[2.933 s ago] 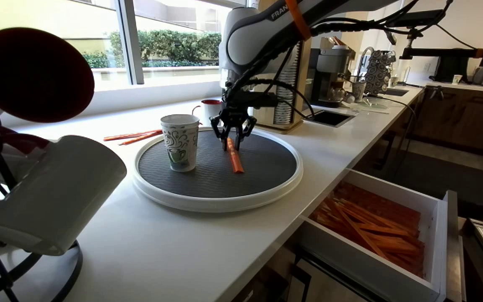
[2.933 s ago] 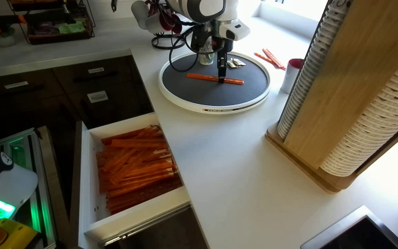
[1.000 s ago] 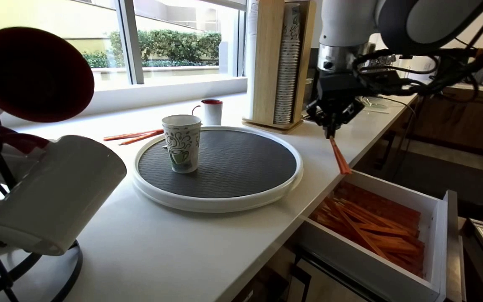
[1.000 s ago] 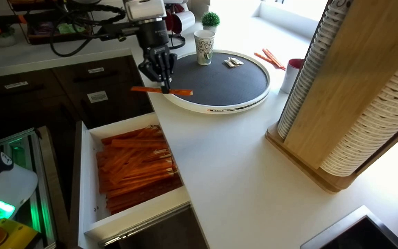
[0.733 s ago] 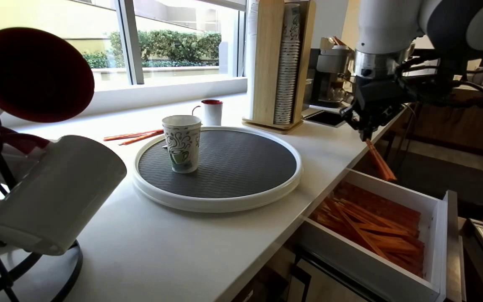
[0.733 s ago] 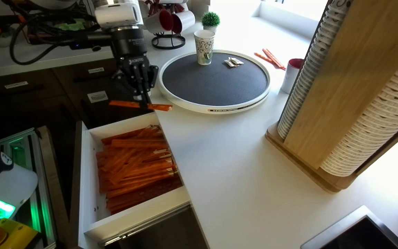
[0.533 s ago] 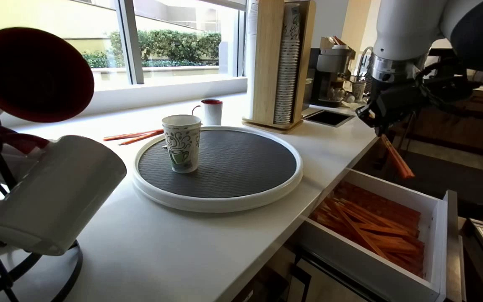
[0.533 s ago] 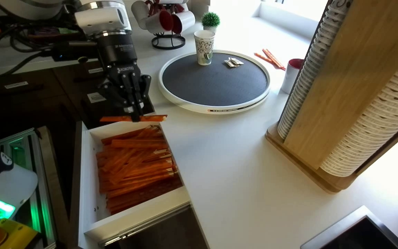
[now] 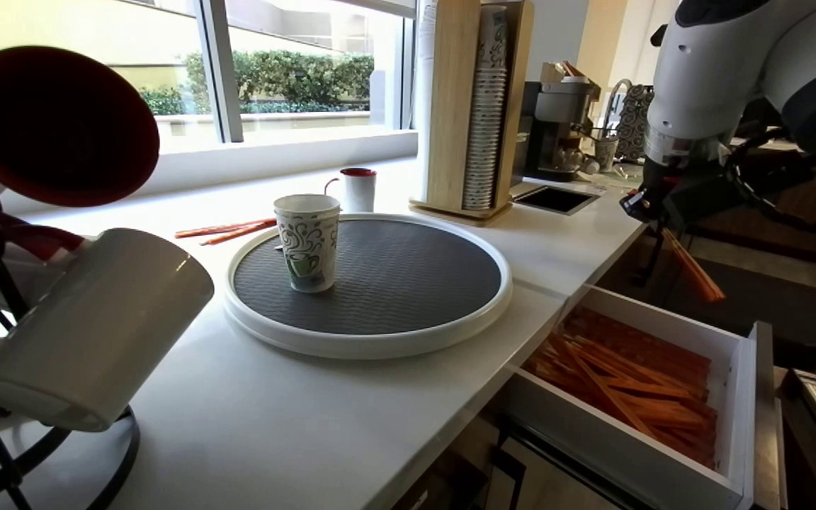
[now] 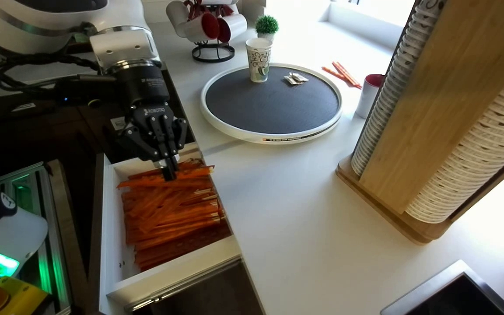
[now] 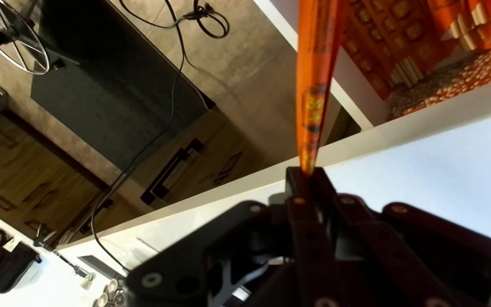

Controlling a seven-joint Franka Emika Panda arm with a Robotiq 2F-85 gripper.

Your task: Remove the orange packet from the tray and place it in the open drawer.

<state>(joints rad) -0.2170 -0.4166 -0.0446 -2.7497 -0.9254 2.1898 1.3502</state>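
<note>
The orange packet (image 9: pixel 694 267) is held slanting downward in my gripper (image 11: pixel 308 174), whose fingers are shut on it. It also shows in an exterior view (image 10: pixel 194 172) and in the wrist view (image 11: pixel 313 72). The gripper and packet hang above one end of the open white drawer (image 9: pixel 742 411), close to its side wall (image 11: pixel 356 100). A heap of like orange packets (image 10: pixel 169 218) lies inside the drawer. The round tray (image 9: pixel 372 346) with dark surface and white rim stands on the counter, also in an exterior view (image 10: pixel 274 137).
On the tray stand a patterned paper cup (image 9: pixel 307 244) and small sachets (image 10: pixel 295 78). Reddish strips (image 10: pixel 344 75) and a mug (image 10: pixel 369 96) lie beyond it. A wooden cup holder (image 9: pixel 450 106) and a mug rack (image 10: pixel 212 51) stand on the counter. The counter edge (image 9: pixel 479 389) borders the drawer.
The packet was on the tray between my fingers. It has been lifted and carried across the counter edge to above the drawer. In the last half second it has come lower.
</note>
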